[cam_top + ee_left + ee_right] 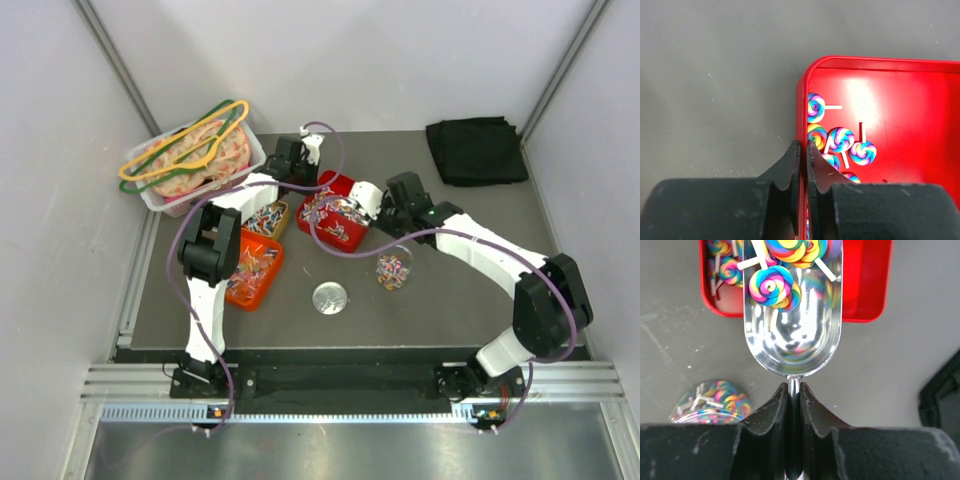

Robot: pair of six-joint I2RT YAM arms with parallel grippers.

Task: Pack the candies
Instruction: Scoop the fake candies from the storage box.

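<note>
Scooping step, by the look of it. From largest to smallest:

- Table (450, 300): dark grey, with both arms reaching toward its centre.
- White bin (252, 148): at 10 o'clock on the table, holding pink-orange items with coloured hangers. It seems no part of this job and is well apart from the work.
- Black cloth (477, 150): at 1 o'clock, also well apart.
- Orange tray (250, 295): at 8 o'clock from the red tray, and it holds small sweets too.
- Red tray (338, 184): the left gripper (803, 150) is clamped on its left wall, one finger inside and one outside. This is probably to steady it.
- Scoop (795, 340): a metal scoop whose handle is pinched tight in the right gripper (793, 390). Its bowl is over the red tray's edge.
- Jar (392, 270): a clear jar at 5 o'clock from the red tray, partly filled.
- Lid (330, 298): lies off the jar, at 9 o'clock from it.
- Candies (771, 286): swirl lollipops. Several sit in the scoop, more in the red tray and in the jar.

Judged next move: carry the scoop level to the jar, then tip it. The jar mouth looks narrow against the scoop, so spillage is likely. The purple cable loops near the jar.
</note>
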